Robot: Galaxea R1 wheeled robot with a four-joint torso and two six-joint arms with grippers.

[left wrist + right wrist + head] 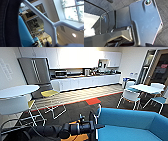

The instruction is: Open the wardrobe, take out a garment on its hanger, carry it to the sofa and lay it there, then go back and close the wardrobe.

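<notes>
1. The sofa [130, 122], broad, blue and cushioned, sits at about four o'clock in the head view.
2. The garment [7, 25] hangs dark and limp near the left wrist camera; likely light, prone to sliding.
3. The hanger [50, 25], thin and stiff, is the best hold.
4. Left gripper [96, 122] appears clamped on it; the right one's state I cannot tell.

head: high, forward-down | left wrist: close, upward | shared: sofa [130, 122]
</notes>
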